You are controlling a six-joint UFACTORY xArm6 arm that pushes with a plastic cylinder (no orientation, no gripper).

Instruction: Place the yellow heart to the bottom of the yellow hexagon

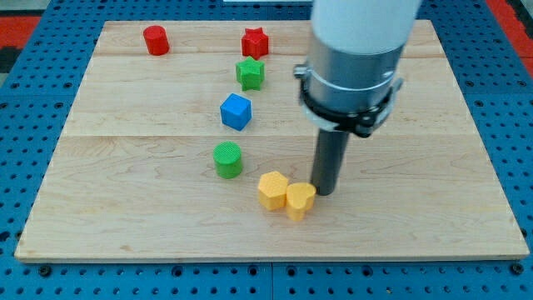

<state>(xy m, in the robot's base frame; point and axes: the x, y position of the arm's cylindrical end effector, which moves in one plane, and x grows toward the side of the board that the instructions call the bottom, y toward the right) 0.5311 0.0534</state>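
Resting on the pale wooden board (pixel 125 208), my tip (pixel 325 193), the bare lower end of a straight dark rod that holds nothing, stands just to the view's right of the small yellow plastic heart (pixel 300 200), touching it or nearly so. That yellow heart sits pressed against the view's right side of the yellow plastic hexagon (pixel 272 189), slightly lower in the view. Up and left of the yellow hexagon stands a green cylinder (pixel 227 159); farther toward the view's top come a blue cube (pixel 236 112), a green star-like block (pixel 250 73), a red star (pixel 254 42) and, well to the left, a red cylinder (pixel 156 40), none between my tip and the heart.
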